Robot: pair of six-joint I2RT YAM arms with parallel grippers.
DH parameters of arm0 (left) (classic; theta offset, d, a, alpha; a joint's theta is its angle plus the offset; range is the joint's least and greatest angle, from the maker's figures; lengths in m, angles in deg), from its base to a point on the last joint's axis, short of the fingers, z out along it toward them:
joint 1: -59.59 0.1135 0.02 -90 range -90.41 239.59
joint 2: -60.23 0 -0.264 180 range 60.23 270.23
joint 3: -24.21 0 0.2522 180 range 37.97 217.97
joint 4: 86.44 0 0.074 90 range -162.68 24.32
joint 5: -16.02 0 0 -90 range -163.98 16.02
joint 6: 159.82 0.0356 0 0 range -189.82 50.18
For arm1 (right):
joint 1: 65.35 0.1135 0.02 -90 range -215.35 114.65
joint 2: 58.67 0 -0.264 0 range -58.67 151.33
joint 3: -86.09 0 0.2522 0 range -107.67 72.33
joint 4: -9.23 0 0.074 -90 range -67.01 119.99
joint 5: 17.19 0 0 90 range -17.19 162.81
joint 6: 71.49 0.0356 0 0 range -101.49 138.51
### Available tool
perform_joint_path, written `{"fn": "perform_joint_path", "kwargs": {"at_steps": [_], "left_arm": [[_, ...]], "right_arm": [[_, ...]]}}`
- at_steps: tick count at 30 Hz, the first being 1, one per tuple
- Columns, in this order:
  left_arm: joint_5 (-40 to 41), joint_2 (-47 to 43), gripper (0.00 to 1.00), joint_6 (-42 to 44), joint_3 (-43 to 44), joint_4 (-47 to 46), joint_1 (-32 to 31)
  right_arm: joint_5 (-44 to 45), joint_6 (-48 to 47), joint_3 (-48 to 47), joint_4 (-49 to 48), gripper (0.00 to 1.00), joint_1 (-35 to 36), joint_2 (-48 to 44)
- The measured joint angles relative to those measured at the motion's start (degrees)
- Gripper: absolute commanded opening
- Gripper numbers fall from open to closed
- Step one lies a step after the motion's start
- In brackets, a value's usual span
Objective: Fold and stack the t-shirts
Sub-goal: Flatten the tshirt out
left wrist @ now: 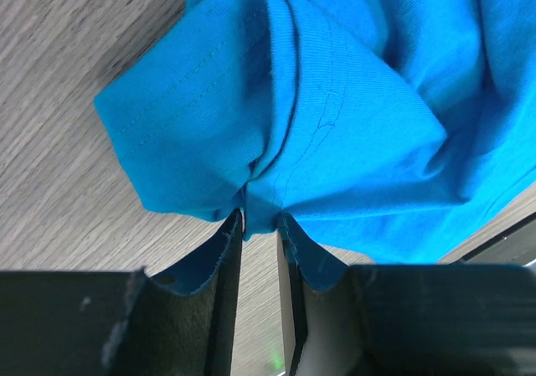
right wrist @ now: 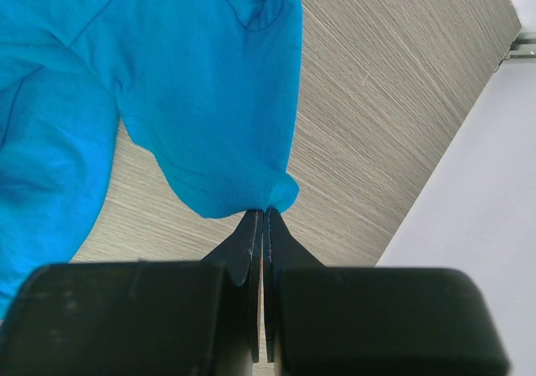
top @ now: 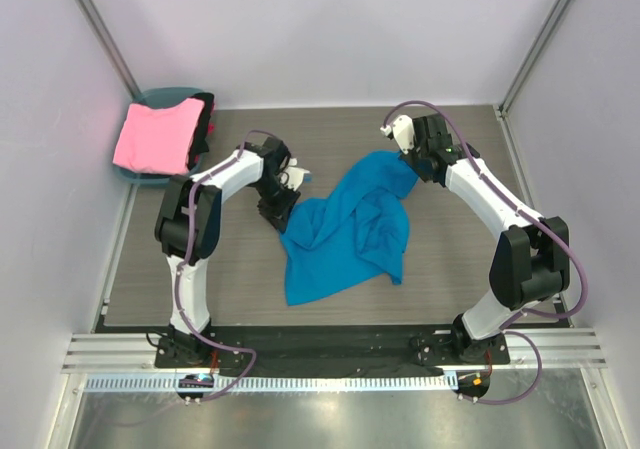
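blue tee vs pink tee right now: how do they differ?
Pose: the blue t-shirt lies crumpled and unfolded; the pink t-shirt looks like a flat, neat rectangle.
Place: the blue one is mid-table; the pink one rests on the teal basket at the far-left corner.
Contact: the right gripper pinches the blue one's edge; nothing touches the pink one.
Footprint: the blue one covers more area.
Shared: both are plain, single-colour cloth.

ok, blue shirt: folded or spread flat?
Neither: blue t-shirt lies crumpled on the table, layers bunched, one corner pinched in the right gripper.
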State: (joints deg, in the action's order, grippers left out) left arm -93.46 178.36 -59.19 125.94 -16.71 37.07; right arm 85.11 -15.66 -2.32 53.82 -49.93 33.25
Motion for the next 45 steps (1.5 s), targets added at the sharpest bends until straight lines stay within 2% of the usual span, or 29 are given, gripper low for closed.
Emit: {"fn": "perform_joint_path", "kwargs": {"at_steps": [10,14,22,26,31,36,41,45], "left_arm": [[0.9,-0.6,0.2,0.0,0.1,0.0,-0.4],[1.6,-1.2,0.01,-0.2,0.1,0.1,-0.4],[4.1,-3.1,0.0,0.6,3.0,2.3,-0.7],[6.6,-4.9,0.0,1.9,9.3,5.7,-0.6],[10.1,-9.5,0.0,3.3,21.2,8.5,-0.2],[14.5,-14.8,0.0,3.8,31.7,9.2,0.3],[18.8,-18.3,0.0,3.9,41.7,9.7,0.4],[20.9,-22.5,0.0,3.8,45.1,9.6,0.4]], "right_arm": [[0.0,0.0,0.0,0.0,0.01,0.0,0.0],[-0.1,0.0,0.0,-0.1,0.01,0.0,0.1],[0.5,0.3,0.0,-0.7,0.01,0.0,0.4],[2.5,2.6,-4.2,-0.2,0.01,-0.8,1.9],[4.4,7.1,-19.8,-0.6,0.01,-4.2,5.7],[5.3,10.4,-32.8,-2.8,0.01,-8.6,5.8],[5.6,10.8,-36.9,-3.5,0.01,-9.9,3.4],[4.8,11.3,-37.3,-3.3,0.01,-9.4,-0.1]]}}
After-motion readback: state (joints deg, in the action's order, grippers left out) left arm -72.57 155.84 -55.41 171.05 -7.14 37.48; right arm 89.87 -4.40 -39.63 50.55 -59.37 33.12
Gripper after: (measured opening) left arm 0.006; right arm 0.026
